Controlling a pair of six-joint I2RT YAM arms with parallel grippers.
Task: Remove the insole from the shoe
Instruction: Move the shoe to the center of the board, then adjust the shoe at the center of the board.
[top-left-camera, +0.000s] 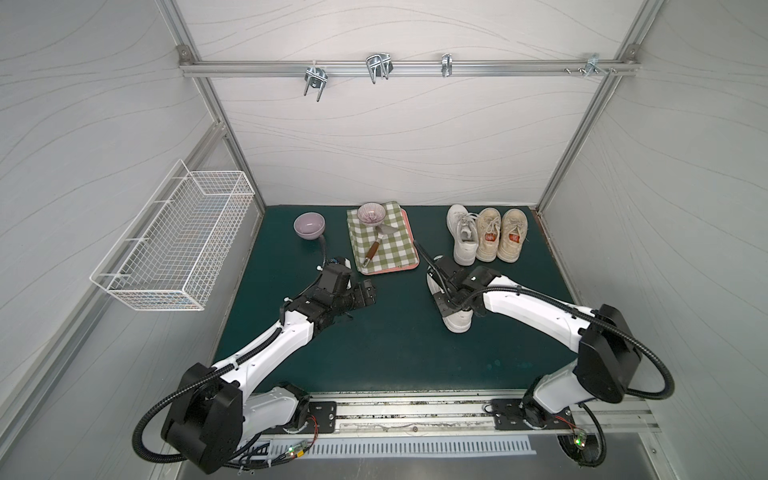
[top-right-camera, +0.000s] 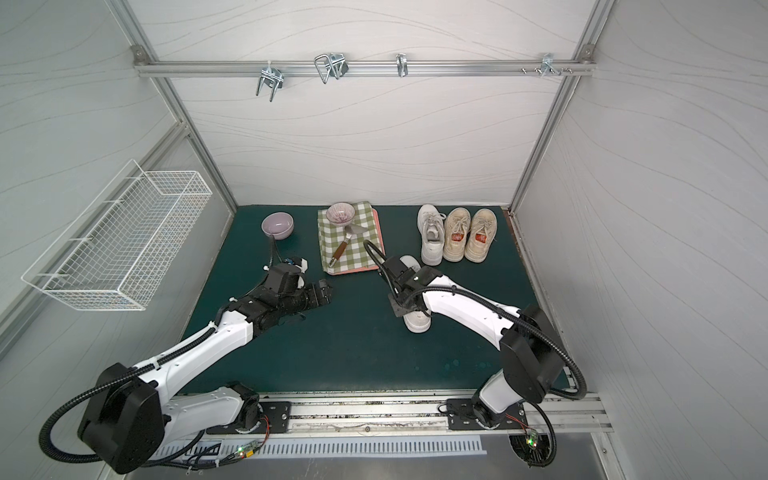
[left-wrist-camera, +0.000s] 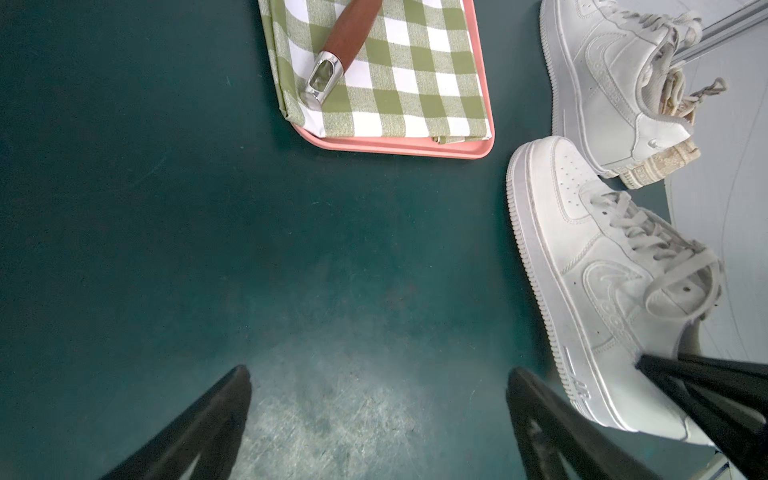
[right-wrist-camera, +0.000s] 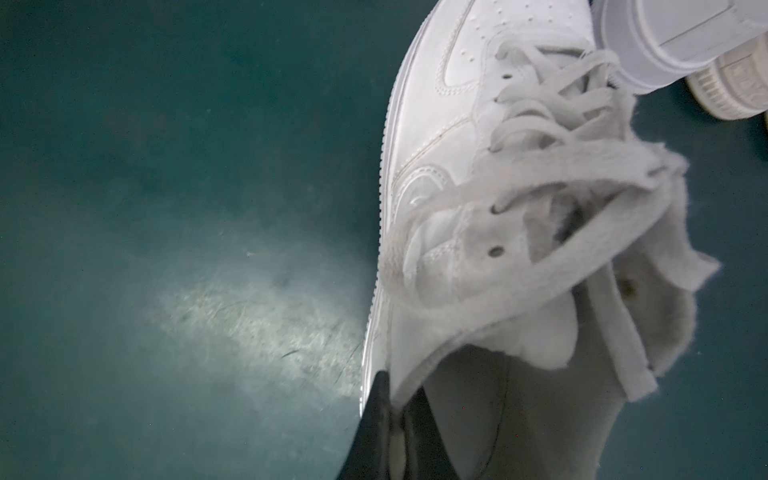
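A white lace-up shoe (top-left-camera: 459, 322) (top-right-camera: 417, 323) stands on the green mat right of centre, with its toe toward the back. My right gripper (right-wrist-camera: 398, 395) (top-left-camera: 445, 301) comes down on it from above. It is shut on the collar wall at the side of the opening, one finger inside and one outside. Through the opening (right-wrist-camera: 540, 415) I see a grey inner surface, and I cannot tell the insole from the lining. My left gripper (left-wrist-camera: 378, 374) (top-left-camera: 368, 293) is open over bare mat, left of the shoe (left-wrist-camera: 582, 257), with nothing between its fingers.
Another white shoe (top-left-camera: 463, 239) and a beige pair (top-left-camera: 500, 237) stand behind, at the back right. A pink tray (top-left-camera: 390, 271) with a checked cloth, a spatula (top-left-camera: 376, 245) and a bowl sits at the back centre. A purple bowl (top-left-camera: 309, 226) is to its left. A wire basket (top-left-camera: 174, 245) hangs on the left wall.
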